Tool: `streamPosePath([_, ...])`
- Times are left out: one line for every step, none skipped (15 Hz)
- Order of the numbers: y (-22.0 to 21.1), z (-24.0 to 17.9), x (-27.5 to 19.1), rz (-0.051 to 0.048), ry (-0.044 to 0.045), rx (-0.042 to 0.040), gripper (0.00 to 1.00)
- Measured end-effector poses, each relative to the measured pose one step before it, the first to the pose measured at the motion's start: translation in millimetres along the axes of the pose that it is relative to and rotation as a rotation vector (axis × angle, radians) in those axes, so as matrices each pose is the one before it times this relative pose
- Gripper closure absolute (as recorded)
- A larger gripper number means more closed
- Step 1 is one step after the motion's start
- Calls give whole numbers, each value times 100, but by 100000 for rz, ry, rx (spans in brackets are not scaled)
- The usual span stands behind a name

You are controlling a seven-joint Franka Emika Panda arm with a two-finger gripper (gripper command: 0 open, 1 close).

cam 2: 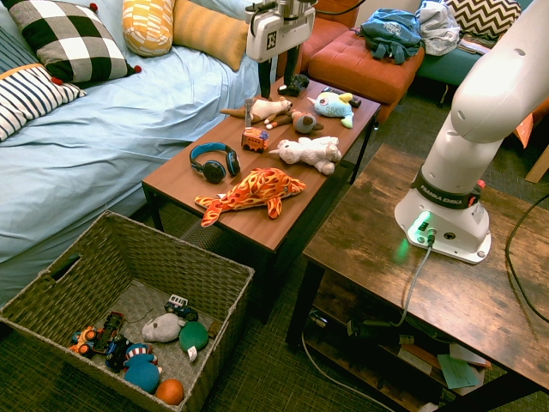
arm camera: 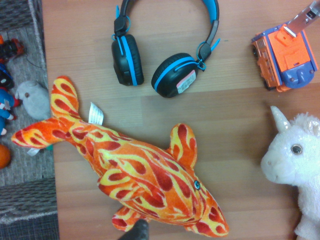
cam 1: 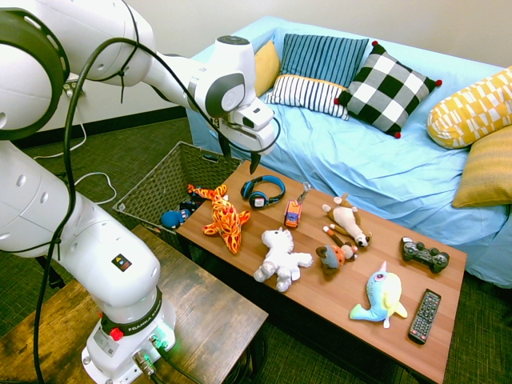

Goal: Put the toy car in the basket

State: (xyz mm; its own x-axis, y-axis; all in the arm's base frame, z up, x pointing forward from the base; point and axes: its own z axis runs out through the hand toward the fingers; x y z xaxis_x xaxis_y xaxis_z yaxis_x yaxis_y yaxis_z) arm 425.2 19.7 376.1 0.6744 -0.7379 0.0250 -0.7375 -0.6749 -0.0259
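The toy car (cam 1: 293, 213) (cam 2: 254, 138) (arm camera: 285, 62), small and orange with blue details, stands on the wooden coffee table (cam 1: 368, 300) near its sofa-side edge, just beside the headphones. The basket (cam 1: 152, 186) (cam 2: 184, 249) (arm camera: 25, 205), a large dark woven one, sits on the floor at the table's short end and holds several small toys. My gripper (cam 1: 238, 156) (cam 2: 277, 73) hangs open in the air above the table's basket end, over the headphones and the orange plush. It holds nothing and is well clear of the car.
Black-and-blue headphones (cam 1: 262, 191) (arm camera: 160, 47), an orange flame-patterned plush (cam 1: 224, 218) (arm camera: 145, 180) and a white unicorn (cam 1: 282, 256) (arm camera: 295, 165) surround the car. Further along lie more plush toys, a game controller (cam 1: 425, 256) and a remote (cam 1: 425, 315). A blue-covered sofa (cam 1: 360, 160) runs behind.
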Motion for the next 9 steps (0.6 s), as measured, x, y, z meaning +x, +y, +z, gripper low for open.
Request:
streamPosePath([-118,-5,99,-361,129,199,0])
streamPosePath([102,170,334,-618,129,455,0])
streamPosePath([364,234,772,-134,372,922,0])
streamPosePath([574,98,1157,332,375,974,0])
streamPosePath([755,51,1700,348,-676,808,0])
streamPosePath([629,47,1932,-358,-1134,891,0])
streamPosePath([425,213,1882,-1464,-1901,85,0])
streamPosePath([269,527,1782,-2306,-3505,-758,0])
streamPosePath([185,781,1783,-1924,-3978,-1679,0])
